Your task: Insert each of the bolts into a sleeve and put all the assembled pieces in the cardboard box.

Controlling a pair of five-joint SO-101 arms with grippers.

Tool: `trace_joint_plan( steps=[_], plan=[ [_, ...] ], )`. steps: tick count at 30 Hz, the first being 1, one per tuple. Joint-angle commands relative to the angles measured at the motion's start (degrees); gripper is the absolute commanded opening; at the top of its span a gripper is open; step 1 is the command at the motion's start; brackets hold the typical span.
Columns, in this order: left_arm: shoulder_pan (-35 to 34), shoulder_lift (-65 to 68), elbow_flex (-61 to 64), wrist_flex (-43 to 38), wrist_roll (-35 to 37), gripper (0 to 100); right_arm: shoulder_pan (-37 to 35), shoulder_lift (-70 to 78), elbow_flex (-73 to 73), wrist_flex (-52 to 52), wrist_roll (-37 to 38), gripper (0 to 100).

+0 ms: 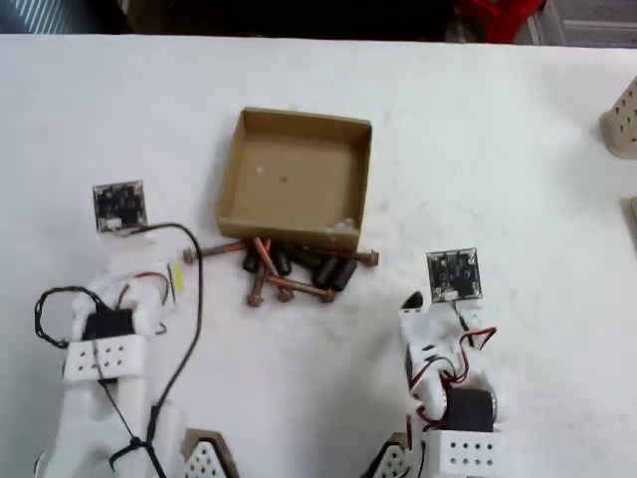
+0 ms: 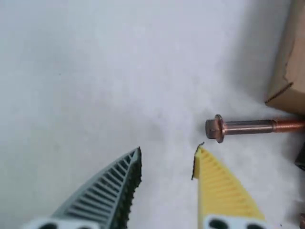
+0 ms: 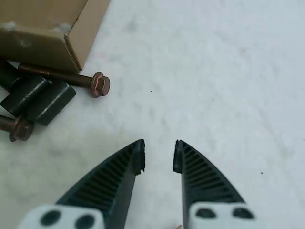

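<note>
Left gripper (image 2: 167, 153): low over the table (image 1: 518, 149), grey and yellow fingers spread apart, nothing between them.

Leftmost bolt (image 2: 248, 127): flat on the table just beyond the yellow fingertip. Its head faced the gripper and its shank ran toward a corner of the cardboard box (image 1: 304, 121). It sat at the edge of the heap, easy to reach.

Heap: remaining bolts (image 1: 289, 289) and black sleeves (image 1: 338, 271) lay jumbled against the box's near wall, several touching or crossing. No bolt appeared seated in a sleeve, though the overlap hid some of it. No assembled piece was visible in the box.

Right gripper (image 3: 158, 155): black fingers parted by a narrow gap, holding nothing. It was near the rightmost bolt (image 3: 62, 76), which lay beside the box corner, with two sleeves pressed side by side just next to it.

Judgement: task at its start, with the step in hand being the first pick-up. The leftmost bolt looked the best first target. It lay roughly in line with the left fingertips, so the wrist probably needed to roll to close across the shank. The right arm would then need to take a sleeve from the heap's edge and hold its bore in line with the bolt.
</note>
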Motion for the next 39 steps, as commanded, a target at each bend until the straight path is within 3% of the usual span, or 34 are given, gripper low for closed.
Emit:
trace_joint_plan(
  steps=[1, 5, 10, 22, 27, 39],
  plan=[
    [-1.27, 0.31, 0.88, -6.51, -3.87, 20, -1.98, -0.31, -7.12, 1.98, 1.49, 1.5],
    [-1.19, 0.40, 0.97, -6.33, -4.13, 20, -6.20, 3.21, -13.27, 4.97, 1.32, 2.3],
    [-1.19, 0.40, 0.97, -6.24, -4.40, 20, -8.92, 20.09, -20.31, 3.30, 0.53, 2.3],
    [-0.04, 0.48, 1.23, -6.15, -4.48, 21, -16.84, 66.24, -46.51, 3.21, -19.43, 2.8],
    [-0.04, 0.48, 1.23, -6.24, -4.48, 21, -20.62, 74.86, -51.08, 2.59, -28.84, 2.8],
    [-0.04, 0.48, 1.23, -6.24, -4.57, 21, -23.69, 85.76, -51.69, -7.87, -34.02, 13.8]
  ],
)
